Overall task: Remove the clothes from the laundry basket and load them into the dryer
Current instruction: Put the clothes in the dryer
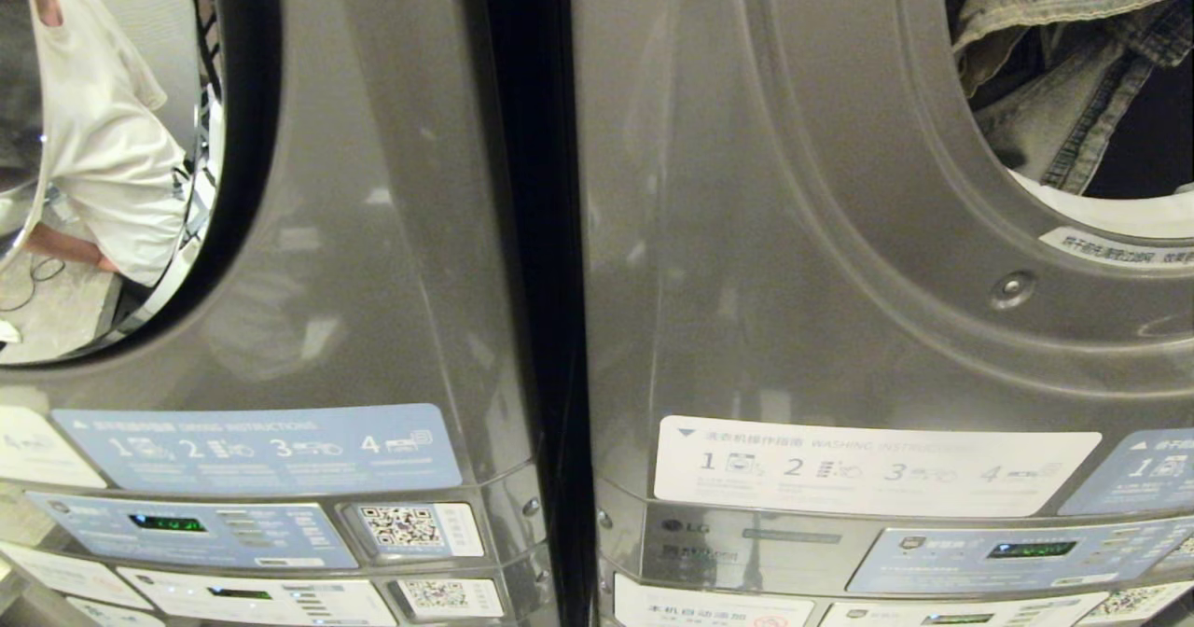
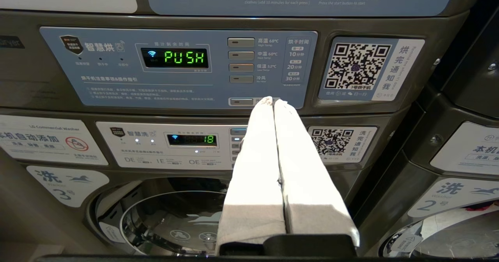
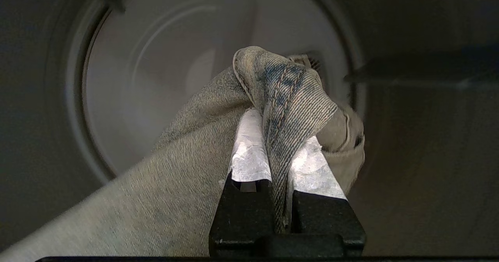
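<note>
The right hand [image 3: 278, 137] is clamped narrow on a fold of faded denim garment [image 3: 218, 145], the seam pinched between its two pads, and it points into the dryer drum [image 3: 163, 78], whose pale back wall fills the right wrist view. From the head, the dryer opening [image 1: 1073, 226] sits at about two o'clock, with denim [image 1: 1054, 58] bunched in it above the lower rim; the hand itself is outside that view. The rest of the cloth trails back from the grip toward seven o'clock in the wrist view, so part of it may hang outside the opening.

The left hand [image 2: 273, 103] hangs idle before the control panel [image 2: 117, 82] of the neighbouring machine, its pads pressed together on nothing.

The likely trouble is a trailing leg: if the right hand lets go too near the mouth, the weight of the hanging cloth could drag the garment back out over the rim. A seam could also snag on the pads at release and follow the hand out.
</note>
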You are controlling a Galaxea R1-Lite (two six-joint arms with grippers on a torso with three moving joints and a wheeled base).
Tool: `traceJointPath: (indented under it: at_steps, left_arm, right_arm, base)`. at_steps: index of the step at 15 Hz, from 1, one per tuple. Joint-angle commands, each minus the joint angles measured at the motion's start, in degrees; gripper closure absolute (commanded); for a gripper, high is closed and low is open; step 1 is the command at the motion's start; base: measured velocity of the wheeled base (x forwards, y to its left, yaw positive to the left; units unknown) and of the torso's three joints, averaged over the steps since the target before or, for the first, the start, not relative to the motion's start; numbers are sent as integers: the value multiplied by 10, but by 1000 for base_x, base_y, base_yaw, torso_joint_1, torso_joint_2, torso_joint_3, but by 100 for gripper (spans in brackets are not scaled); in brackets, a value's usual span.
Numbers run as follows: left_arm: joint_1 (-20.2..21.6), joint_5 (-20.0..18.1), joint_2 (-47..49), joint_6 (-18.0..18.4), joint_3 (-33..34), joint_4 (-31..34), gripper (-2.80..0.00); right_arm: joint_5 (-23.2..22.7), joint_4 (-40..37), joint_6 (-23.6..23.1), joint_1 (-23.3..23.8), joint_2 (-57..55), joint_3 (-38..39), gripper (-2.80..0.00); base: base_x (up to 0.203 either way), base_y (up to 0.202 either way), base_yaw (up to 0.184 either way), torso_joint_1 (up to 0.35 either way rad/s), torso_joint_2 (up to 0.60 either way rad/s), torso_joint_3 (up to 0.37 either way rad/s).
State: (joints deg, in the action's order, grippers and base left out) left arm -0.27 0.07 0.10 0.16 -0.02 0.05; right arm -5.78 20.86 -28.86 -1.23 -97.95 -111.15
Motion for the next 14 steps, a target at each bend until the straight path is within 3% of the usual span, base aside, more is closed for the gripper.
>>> traceJointPath:
  at_steps: [1,5,6,14]
  left_arm:
    - [0,0,0,0,-1,0,0]
    - [0,0,0,0,-1,0,0]
    - [0,0,0,0,0,0,0]
    - [0,0,0,0,0,0,0]
  right_arm:
    - [-1,-4,-1,0,-4,6,0]
    - [-1,-49,-2,0,5,54,0]
    - [-1,-49,-2,0,6,55,-280]
    - [-3,-53,7,0,36,91,-280]
  base:
    - [0,0,0,0,0,0]
    - [0,0,0,0,0,0]
    - [0,0,0,0,0,0]
    - [0,0,0,0,0,0]
